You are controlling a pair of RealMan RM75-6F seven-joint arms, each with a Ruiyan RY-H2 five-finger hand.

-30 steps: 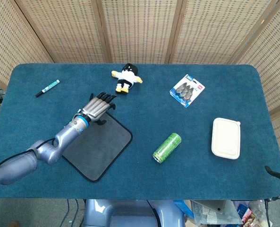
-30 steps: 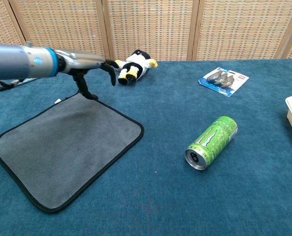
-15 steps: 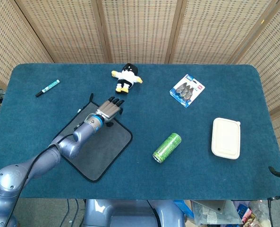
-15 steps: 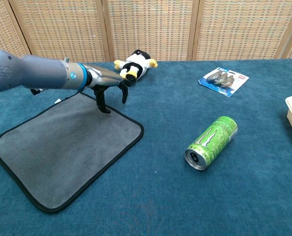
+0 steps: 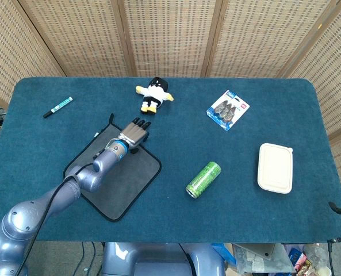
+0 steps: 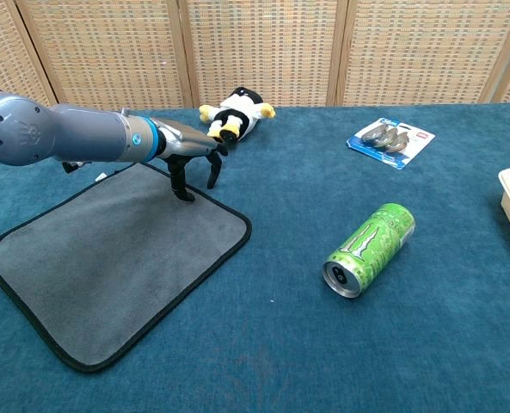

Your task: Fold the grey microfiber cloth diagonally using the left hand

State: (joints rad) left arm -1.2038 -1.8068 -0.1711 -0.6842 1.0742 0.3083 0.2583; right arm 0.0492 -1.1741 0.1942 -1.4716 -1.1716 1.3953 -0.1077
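The grey microfiber cloth (image 5: 121,181) lies flat and unfolded on the blue table (image 5: 176,149), black-edged and turned like a diamond; the chest view shows the cloth (image 6: 108,258) at the lower left. My left hand (image 5: 134,133) is down at the cloth's far right edge, holding nothing. In the chest view the left hand (image 6: 190,159) has its fingers apart and pointing down, the lowest fingertip (image 6: 184,195) at the cloth's surface near the edge. Only a thin dark tip (image 5: 336,207), perhaps of my right hand, shows at the head view's right edge.
A penguin plush (image 5: 153,95) lies just beyond the left hand. A green can (image 5: 203,179) lies on its side right of the cloth. Further right are a blister pack (image 5: 228,109) and a white lidded box (image 5: 275,167). A marker (image 5: 58,107) sits far left.
My left hand has moved right from the cloth's far corner along its far right edge and dropped slightly. The cloth has stayed flat.
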